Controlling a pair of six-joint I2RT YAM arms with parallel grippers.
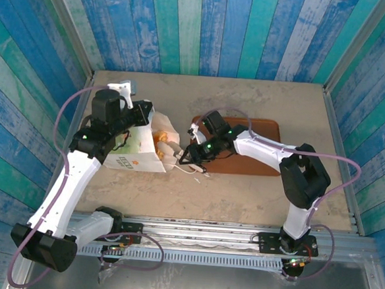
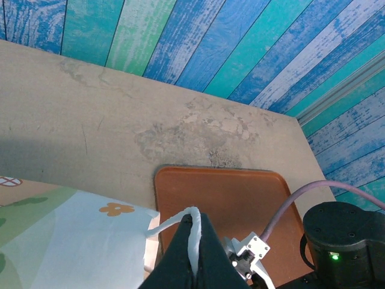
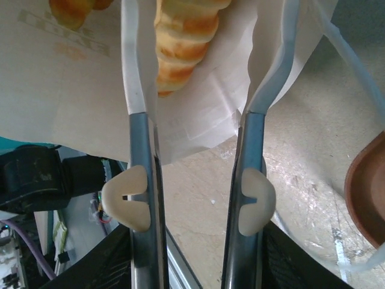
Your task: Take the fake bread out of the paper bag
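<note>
The paper bag [image 1: 133,155] is seen lying on its side on the table [image 1: 242,194], at about 9 o'clock from the table's middle. Its mouth is turned toward 3 o'clock, where the brown tray [image 1: 267,131] lies. The left gripper [image 2: 194,235] is pinched together on a white cord handle [image 2: 171,220] of the bag. The right gripper [image 1: 178,155] is held at the mouth, gripping a pair of tongs, their jaws apart and reaching inside over the white paper. The fake bread [image 3: 183,36] is found within the bag. A ridged golden roll lies between the jaws of the tongs (the 9 o'clock jaw close against it, the other clear), and another piece [image 3: 72,12] shows at 11 o'clock.
</note>
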